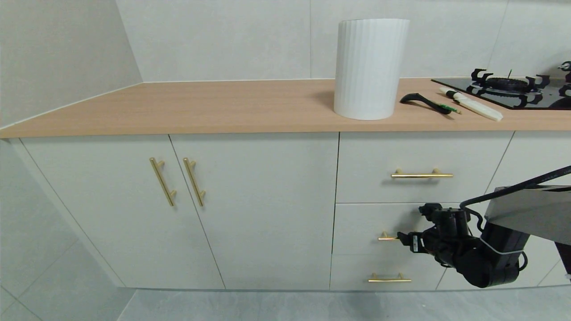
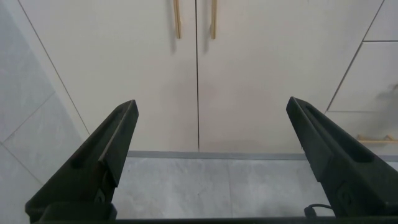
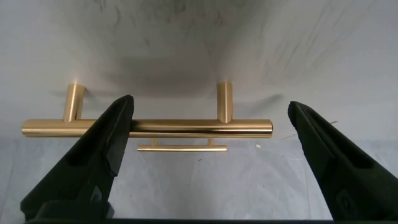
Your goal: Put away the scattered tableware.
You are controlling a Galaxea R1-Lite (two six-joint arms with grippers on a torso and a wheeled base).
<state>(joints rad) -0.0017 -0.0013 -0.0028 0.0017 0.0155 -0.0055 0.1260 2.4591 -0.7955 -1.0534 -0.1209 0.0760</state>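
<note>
On the counter (image 1: 200, 107), curved black spoon (image 1: 424, 101), long white utensil (image 1: 477, 109), left gripper (image 2: 211, 104) spread, right gripper (image 3: 211, 103) spread at brass handle (image 3: 205, 129).

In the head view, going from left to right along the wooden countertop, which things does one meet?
First the white ribbed container → black utensil → white utensil → black hob.

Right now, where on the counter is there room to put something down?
The wooden counter is bare from the wall corner to the white ribbed container. Right of it is crowded: a black utensil, a white utensil, then the stove.
</note>
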